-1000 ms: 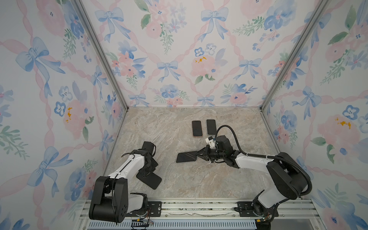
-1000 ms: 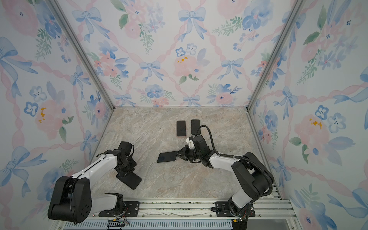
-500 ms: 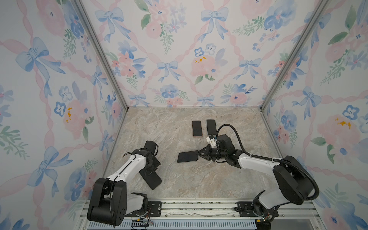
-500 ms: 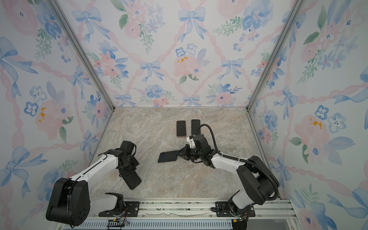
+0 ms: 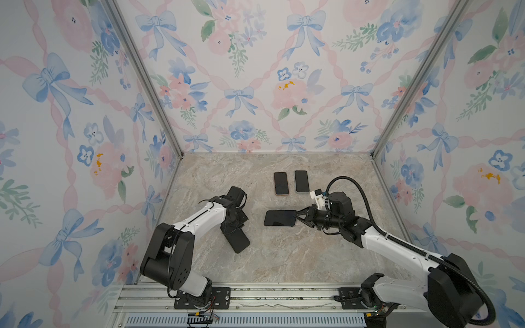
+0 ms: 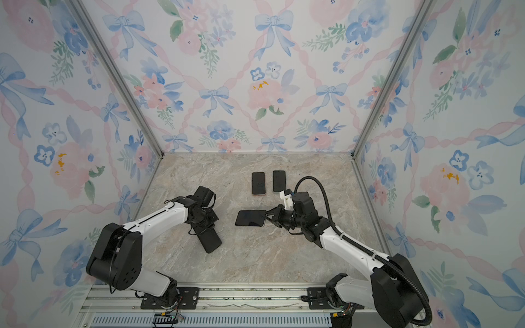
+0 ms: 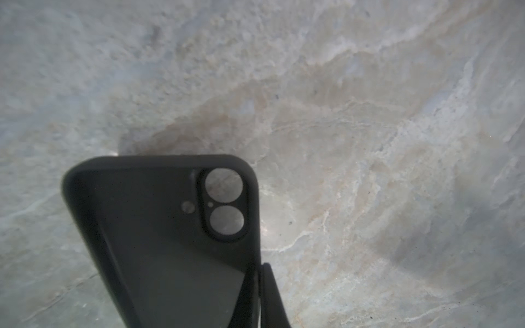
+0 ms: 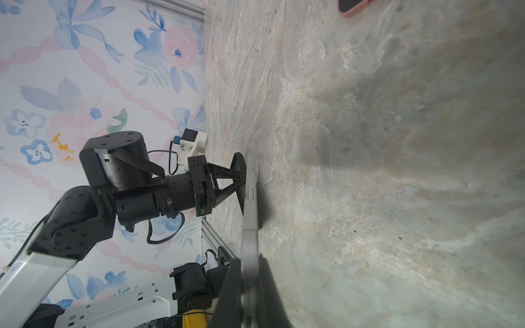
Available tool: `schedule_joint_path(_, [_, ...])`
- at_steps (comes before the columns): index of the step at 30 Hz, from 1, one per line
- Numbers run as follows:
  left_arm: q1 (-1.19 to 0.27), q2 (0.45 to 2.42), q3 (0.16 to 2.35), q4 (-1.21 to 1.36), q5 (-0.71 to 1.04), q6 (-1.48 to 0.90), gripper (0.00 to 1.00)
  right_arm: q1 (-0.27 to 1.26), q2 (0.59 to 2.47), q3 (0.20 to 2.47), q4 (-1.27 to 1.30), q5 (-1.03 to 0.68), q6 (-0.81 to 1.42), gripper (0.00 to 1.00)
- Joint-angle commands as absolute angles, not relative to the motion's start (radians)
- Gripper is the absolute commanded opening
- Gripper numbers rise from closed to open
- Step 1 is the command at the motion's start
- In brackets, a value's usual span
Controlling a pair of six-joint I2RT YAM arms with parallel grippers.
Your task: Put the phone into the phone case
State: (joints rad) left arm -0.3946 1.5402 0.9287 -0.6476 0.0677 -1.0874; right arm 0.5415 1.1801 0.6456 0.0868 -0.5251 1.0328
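Clamps the right gripper (image 5: 297,218) onto the 3 o'clock short end of a slim, dark, glass-faced rectangular phone (image 5: 279,218), jaws closed on its faces. Lays the phone's long axis along the 9-to-3 line, free end toward 9, near the middle of the beige marble-patterned tabletop (image 5: 284,261); held well up off the marble (edge-on in the right wrist view).

Pinches the left gripper (image 5: 230,227) shut on the 11 o'clock end of a soft matte-black phone case (image 5: 239,242), long axis running 11 to 5, camera cut-outs at the gripped end, the 5 o'clock end free.

Sets the case at about 8 o'clock from the phone, apart, bare marble between. Leaves the two long axes crossed, not in line. Calls, most likely, for swinging the case round toward the 9-to-3 line to admit the phone's free end. Favours neither arm, each gripping its own piece.

Offers open room toward 6 o'clock, down to the aluminium front rail (image 5: 255,294). Tightens toward 12, with a pink-rimmed phone (image 5: 281,183) and a pale-rimmed phone (image 5: 301,181) lying side by side near the right wrist; a brush risk on any backward swing.
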Motion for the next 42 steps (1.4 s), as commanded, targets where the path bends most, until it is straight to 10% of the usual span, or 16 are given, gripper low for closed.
schedule_joint_path(1, [-0.428,1.608,0.984,-0.622,0.1,-1.115,0.06,0.502,1.084,0.624,-0.024,-0.507,0.963,0.0])
schedule_joint_path(15, [-0.533,1.833,1.2,-0.598,0.14,-1.097,0.14,0.419,0.953,0.581,-0.157,-0.499,0.894,0.0])
schedule_joint_path(26, [-0.525,1.59,1.034,-0.613,0.118,-0.951,0.7,0.44,1.004,0.611,-0.124,-0.49,0.89,0.0])
schedule_joint_path(42, [-0.514,1.47,0.816,-0.559,0.236,-0.854,0.77,0.515,1.104,0.681,-0.131,-0.419,0.862,0.0])
